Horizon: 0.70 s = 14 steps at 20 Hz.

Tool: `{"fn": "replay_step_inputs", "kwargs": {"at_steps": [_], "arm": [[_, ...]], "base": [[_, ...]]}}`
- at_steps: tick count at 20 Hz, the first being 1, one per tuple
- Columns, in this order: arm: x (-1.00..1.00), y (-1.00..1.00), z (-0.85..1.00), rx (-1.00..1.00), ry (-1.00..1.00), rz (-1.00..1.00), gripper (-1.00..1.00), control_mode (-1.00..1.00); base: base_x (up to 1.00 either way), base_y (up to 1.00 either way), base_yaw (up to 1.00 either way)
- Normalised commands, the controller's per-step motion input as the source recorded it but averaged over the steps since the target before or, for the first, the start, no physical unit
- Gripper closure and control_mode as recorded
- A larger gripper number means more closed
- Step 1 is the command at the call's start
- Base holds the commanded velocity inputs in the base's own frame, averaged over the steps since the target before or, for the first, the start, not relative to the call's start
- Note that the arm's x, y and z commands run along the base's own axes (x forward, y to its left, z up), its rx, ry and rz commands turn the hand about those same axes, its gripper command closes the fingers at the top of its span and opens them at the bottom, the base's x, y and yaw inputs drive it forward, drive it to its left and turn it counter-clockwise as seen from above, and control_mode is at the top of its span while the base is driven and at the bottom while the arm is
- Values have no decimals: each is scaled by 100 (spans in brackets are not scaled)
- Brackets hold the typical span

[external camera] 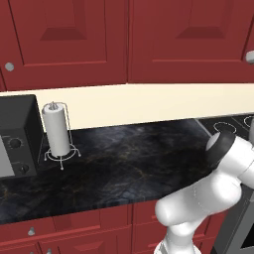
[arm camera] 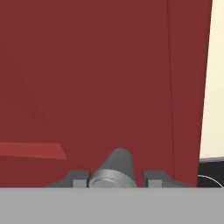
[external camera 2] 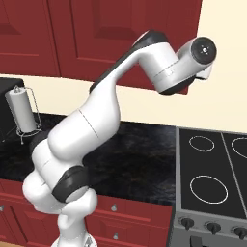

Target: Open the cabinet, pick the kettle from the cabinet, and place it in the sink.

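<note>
A white robot arm with dark joints reaches up from its base toward the tall dark red wooden wall cabinet (arm camera: pixel 87 78), whose raised-panel door is slightly open. In the hand view, the two small dark fingertips of the gripper (arm camera: pixel 117 180) stand on either side of the round silver knob (arm camera: pixel 114 170), which sits between them close against the door. The fingers are partly spread with narrow gaps to the knob on each side, so they do not appear to be pinching it; whether they touch it I cannot tell. In the left base view, below the cabinets, a dark marbled stone counter (external camera: pixel 139 168) carries a white paper-towel roll on a wire stand (external camera: pixel 57 131).

The step in hand looks like the first one, opening the cabinet. The kettle is presumably behind the slightly open door. The next move likely calls for closing firmly on the knob, then pulling back along the door's swing.
</note>
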Motion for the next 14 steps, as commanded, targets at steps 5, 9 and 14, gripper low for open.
{"fn": "replay_step_inputs", "kwargs": {"at_steps": [5,9,14], "arm": [[-32,17,0,-14,0,0,100,-100],[-32,15,2,-13,0,0,100,-100],[-32,19,4,-11,-2,0,100,-100]], "base": [[0,0,0],[0,0,0],[0,0,0]]}}
